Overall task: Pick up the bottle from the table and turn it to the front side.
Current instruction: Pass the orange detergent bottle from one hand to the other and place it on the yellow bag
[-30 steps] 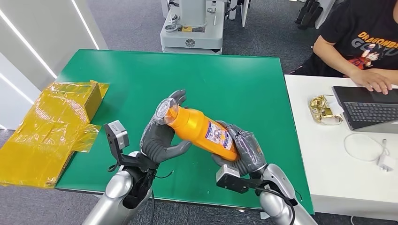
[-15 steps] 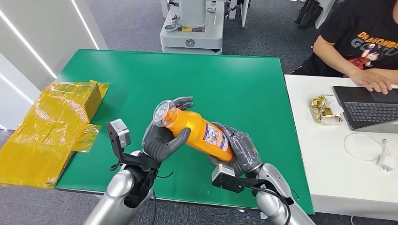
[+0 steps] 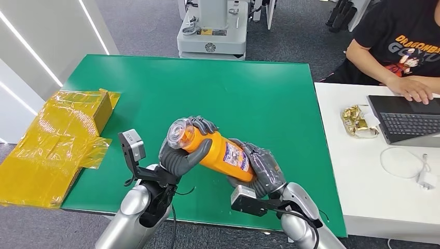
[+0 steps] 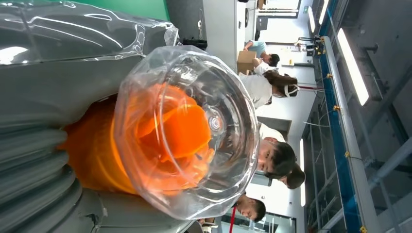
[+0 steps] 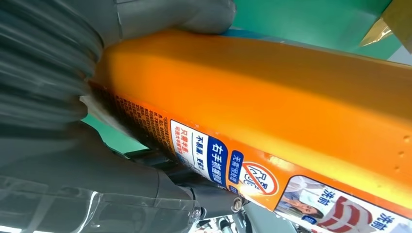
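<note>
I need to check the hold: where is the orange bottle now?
In the head view the orange bottle is lifted above the near part of the green table, tilted, held between the left robot hand at its cap end and the right robot hand at its base.

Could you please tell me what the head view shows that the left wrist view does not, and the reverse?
The head view alone shows more than a bit of the green table, the right hand gripping the base of the orange bottle, the yellow wrapped box and a person at a laptop. The left wrist view alone looks end-on into the clear cap, with people behind. Both show the left hand gripping the bottle near its cap.
</note>
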Tool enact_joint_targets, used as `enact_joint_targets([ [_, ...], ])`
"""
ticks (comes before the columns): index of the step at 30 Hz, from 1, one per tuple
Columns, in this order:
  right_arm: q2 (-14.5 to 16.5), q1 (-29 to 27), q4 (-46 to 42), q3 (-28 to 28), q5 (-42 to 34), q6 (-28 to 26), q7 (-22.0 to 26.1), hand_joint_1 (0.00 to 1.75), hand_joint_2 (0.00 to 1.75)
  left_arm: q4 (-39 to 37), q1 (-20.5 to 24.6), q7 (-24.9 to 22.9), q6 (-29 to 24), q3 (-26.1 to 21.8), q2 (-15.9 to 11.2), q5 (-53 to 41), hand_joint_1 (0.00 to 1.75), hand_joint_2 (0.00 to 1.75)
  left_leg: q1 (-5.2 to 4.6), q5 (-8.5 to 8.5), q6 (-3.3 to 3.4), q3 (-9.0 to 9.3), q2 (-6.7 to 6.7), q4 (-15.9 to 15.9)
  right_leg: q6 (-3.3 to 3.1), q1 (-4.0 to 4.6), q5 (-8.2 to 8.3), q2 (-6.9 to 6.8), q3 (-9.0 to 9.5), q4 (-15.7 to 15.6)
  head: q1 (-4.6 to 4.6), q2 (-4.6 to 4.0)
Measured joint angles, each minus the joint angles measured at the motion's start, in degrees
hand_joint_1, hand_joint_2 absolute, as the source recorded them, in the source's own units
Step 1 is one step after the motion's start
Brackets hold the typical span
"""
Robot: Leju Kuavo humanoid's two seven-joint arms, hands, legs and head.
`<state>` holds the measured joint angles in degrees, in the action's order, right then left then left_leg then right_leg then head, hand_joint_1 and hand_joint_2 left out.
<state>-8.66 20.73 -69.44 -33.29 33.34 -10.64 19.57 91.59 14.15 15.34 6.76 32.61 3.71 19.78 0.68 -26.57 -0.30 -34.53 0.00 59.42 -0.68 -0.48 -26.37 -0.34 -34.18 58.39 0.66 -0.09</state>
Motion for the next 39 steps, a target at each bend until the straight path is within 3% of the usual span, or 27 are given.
enact_joint_targets([
  [2, 0.1, 0.1, 0.3, 0.0, -0.4, 0.0, 0.3, 1.75, 1.75, -0.1, 0.0, 0.0, 0.0, 0.0, 0.1, 0.0, 1.75, 1.75, 0.0, 0.0, 0.0, 0.0, 0.0, 0.0, 0.0, 0.0, 0.0, 0.0, 0.0, 0.0, 0.0, 0.0],
  [6, 0.3, 0.1, 0.7, 0.0, -1.0, -1.0, 0.6, 1.57, 1.75, -0.2, 0.0, 0.0, 0.0, 0.0, 0.2, 0.0, 1.75, 1.75, 0.0, 0.0, 0.0, 0.0, 0.0, 0.0, 0.0, 0.0, 0.0, 0.0, 0.0, 0.0, 0.0, 0.0],
  [7, 0.3, 0.0, 0.7, 0.0, -1.2, -1.4, 0.6, 1.35, 1.75, -0.2, 0.0, 0.0, 0.0, 0.0, 0.3, 0.0, 1.75, 1.75, 0.0, 0.0, 0.0, 0.0, 0.0, 0.0, 0.0, 0.0, 0.0, 0.0, 0.0, 0.0, 0.0, 0.0],
  [10, 0.4, -0.1, 0.6, 0.0, -1.9, -2.6, 0.5, 0.18, 1.75, -0.3, 0.2, 0.1, 0.0, 0.0, 0.4, -0.1, 1.75, 1.75, 0.0, 0.0, 0.0, 0.0, 0.0, 0.0, 0.0, 0.0, 0.0, 0.0, 0.01, 0.0, 0.0, 0.0],
  [11, 0.5, -0.2, 0.6, 0.2, -2.2, -3.1, 0.5, 0.0, 1.75, -0.3, 0.2, 0.2, 0.0, 0.0, 0.5, -0.1, 1.75, 1.75, 0.0, 0.0, 0.0, 0.0, 0.0, 0.0, 0.0, 0.0, 0.0, 0.0, 0.0, 0.0, 0.0, 0.0],
  [23, 1.7, -4.5, -6.9, 3.1, -8.5, -10.1, 1.5, 0.0, 1.75, -0.5, -0.3, 1.0, -2.7, -0.3, 0.4, 0.1, 1.75, 1.75, 0.0, 0.0, 0.0, 0.0, 0.0, 0.0, 0.0, 0.0, 0.0, 0.0, -0.01, 0.0, 0.01, 0.0],
  [31, 2.0, -6.4, -12.5, 3.8, -9.4, -10.8, 1.7, 0.0, 1.75, -0.5, -1.5, 1.0, -3.2, -0.8, 0.2, 0.1, 1.75, 1.75, 0.0, 0.0, 0.0, 0.0, 0.02, 0.0, 0.0, 0.0, 0.0, 0.02, -0.03, 0.0, 0.0, 0.0],
  [39, 2.3, -11.9, -21.1, 3.9, -16.4, -14.1, 5.8, 0.0, 1.75, -0.5, -2.2, 1.6, -5.9, -1.4, -0.1, -1.7, 1.75, 1.75, 0.0, -0.01, 0.0, -0.02, -0.01, 0.0, 0.0, 0.0, -0.02, 0.0, -0.04, 0.0, 0.0, 0.0],
])
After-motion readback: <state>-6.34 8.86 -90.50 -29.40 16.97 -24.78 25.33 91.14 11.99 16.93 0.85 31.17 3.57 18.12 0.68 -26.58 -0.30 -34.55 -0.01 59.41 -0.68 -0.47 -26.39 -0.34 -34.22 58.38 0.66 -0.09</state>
